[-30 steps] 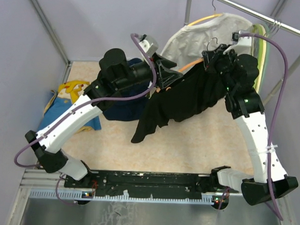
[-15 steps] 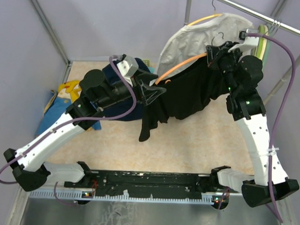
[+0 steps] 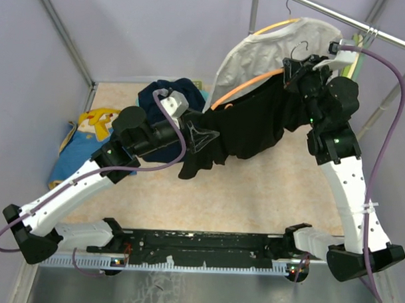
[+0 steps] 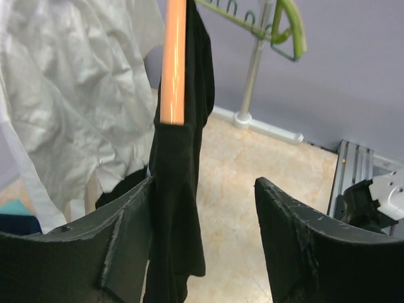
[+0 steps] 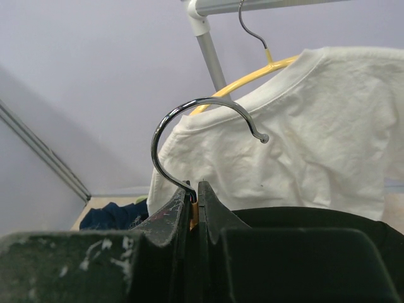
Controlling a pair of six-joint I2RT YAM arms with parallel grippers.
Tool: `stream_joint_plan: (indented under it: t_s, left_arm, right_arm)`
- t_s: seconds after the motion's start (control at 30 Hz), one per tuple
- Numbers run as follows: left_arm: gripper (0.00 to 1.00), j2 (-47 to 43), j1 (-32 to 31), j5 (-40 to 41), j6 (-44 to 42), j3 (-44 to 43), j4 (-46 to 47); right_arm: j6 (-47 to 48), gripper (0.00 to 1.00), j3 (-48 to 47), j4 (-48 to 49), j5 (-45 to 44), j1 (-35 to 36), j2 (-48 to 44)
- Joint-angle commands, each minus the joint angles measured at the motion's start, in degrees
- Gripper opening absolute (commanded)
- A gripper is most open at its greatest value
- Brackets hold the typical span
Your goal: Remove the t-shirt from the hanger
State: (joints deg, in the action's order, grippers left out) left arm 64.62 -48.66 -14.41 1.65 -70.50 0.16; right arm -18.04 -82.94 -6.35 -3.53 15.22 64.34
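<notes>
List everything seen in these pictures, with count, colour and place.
silver metal rail: one, back right
beige table: one, under everything
orange plastic hanger: one, orange, held up by its metal hook
black cloth t-shirt: one, black, draped on that hanger
white cloth t-shirt: one, white, hanging from rail
yellow hanger: one, yellow, inside white t-shirt
green hanger: at least one, green, on rail
navy garment: one, heaped at table's back
blue-and-yellow garment: one, table's left edge
left end effector: one, black, open, facing black t-shirt
right end effector: one, black, shut on hanger's hook
</notes>
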Motion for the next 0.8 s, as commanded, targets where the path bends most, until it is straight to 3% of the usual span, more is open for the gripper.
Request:
stream_joint_plan:
  t_s: [0.0,0.1,0.27,0.5,0.77]
  left_arm:
    - [0.66,0.77,-0.27,0.53,-0.48,2.98,0.81]
    - [0.56,0.65,-0.23,2.11,-0.9,4.74,1.79]
    - [0.22,-0.46,-0.28,3.52,-1.14,6.66,4.19]
    - [0.0,-2.66,-0.27,4.25,-1.29,7.87,4.44]
    - [0.0,-6.51,-0.27,8.84,-1.3,11.6,3.46]
  right_arm:
    - [-0.52,0.0,-3.44,7.76,-1.09,0.33,-2.97]
    - [-0.55,0.0,-3.33,8.3,-1.19,0.33,-3.2]
    - [-0.64,0.0,-3.49,8.16,-2.18,0.33,-3.49]
    - [-0.99,0.0,-4.47,6.81,-4.45,0.33,-2.68]
    - [-1.58,0.0,-5.87,6.07,-8.7,0.33,-2.39]
